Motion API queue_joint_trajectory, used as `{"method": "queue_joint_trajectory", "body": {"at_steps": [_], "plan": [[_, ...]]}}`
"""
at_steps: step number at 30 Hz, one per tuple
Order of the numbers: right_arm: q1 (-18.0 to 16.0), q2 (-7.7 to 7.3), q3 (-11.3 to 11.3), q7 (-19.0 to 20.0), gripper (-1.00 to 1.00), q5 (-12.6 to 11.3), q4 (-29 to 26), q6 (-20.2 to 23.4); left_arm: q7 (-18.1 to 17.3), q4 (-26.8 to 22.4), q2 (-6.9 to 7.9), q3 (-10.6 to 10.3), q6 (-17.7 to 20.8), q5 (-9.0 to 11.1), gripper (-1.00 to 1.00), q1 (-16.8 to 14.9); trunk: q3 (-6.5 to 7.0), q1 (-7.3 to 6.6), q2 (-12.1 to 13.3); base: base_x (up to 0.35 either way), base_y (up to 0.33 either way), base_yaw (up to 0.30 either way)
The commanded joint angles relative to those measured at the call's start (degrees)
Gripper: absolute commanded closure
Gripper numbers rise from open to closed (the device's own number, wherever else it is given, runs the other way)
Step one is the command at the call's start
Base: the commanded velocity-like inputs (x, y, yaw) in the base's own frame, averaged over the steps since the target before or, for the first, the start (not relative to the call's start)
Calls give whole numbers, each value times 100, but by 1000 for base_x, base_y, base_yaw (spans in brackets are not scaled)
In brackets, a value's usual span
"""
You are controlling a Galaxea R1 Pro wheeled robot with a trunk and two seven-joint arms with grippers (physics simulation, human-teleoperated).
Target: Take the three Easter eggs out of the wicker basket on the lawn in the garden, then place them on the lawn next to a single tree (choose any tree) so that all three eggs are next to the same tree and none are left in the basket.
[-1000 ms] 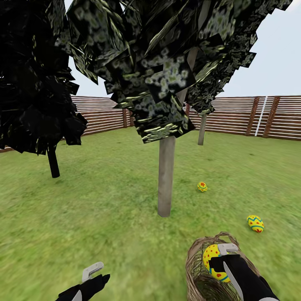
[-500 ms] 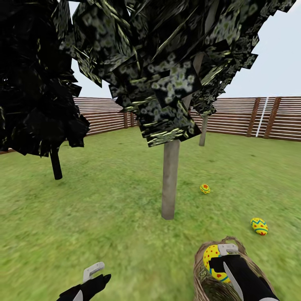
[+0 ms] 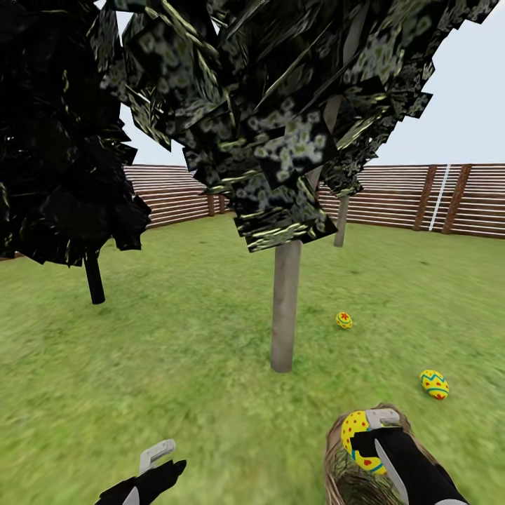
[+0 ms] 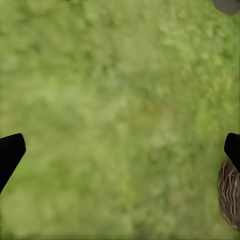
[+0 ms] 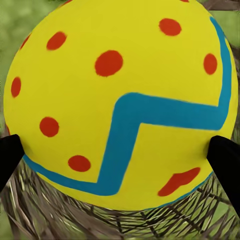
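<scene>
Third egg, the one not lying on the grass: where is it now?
In the head view it sits low on the right, the third egg gripped by the right gripper just above the wicker basket, nearer the camera than the tree.

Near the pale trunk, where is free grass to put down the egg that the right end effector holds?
Bare lawn lies left of the pale trunk, toward the black trunk. Also free: the strip between the pale trunk and the basket. The trunk's right is busier, with two eggs lying there.
</scene>
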Motion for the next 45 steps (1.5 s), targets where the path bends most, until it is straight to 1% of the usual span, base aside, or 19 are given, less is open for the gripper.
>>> {"method": "queue_joint_trajectory", "body": {"at_steps": [1,14,33,37,41,42,44,45], "plan": [[-2,1,3,-10,100,11,-9,30,-35,-19,-6,49,42,-49,-100,-1,12,-23,39,0,0,0],[-2,-4,3,-9,100,11,-9,30,-35,-19,-15,49,42,-49,-100,-1,245,-309,560,0,7,0],[-2,4,3,-9,100,11,-9,35,-52,-19,-15,49,42,-49,-100,-1,587,-726,1322,0,335,0],[-2,4,3,-10,100,11,-9,38,-78,-28,36,47,49,-28,-100,-1,658,-814,1482,0,349,0],[-1,4,3,-10,100,11,-9,38,-87,-55,56,58,53,-21,-100,-1,730,-902,1643,23,349,0],[-2,5,3,-8,100,11,-9,38,-91,-82,81,65,69,-18,-100,-1,748,-924,1683,90,348,0],[-2,5,3,-7,100,11,-9,38,-95,-104,182,73,100,-9,-100,-1,784,-968,1763,103,348,0],[-2,5,3,-7,100,11,-9,38,-96,-106,204,69,107,-12,-100,-1,802,-990,1803,108,347,0]]}}
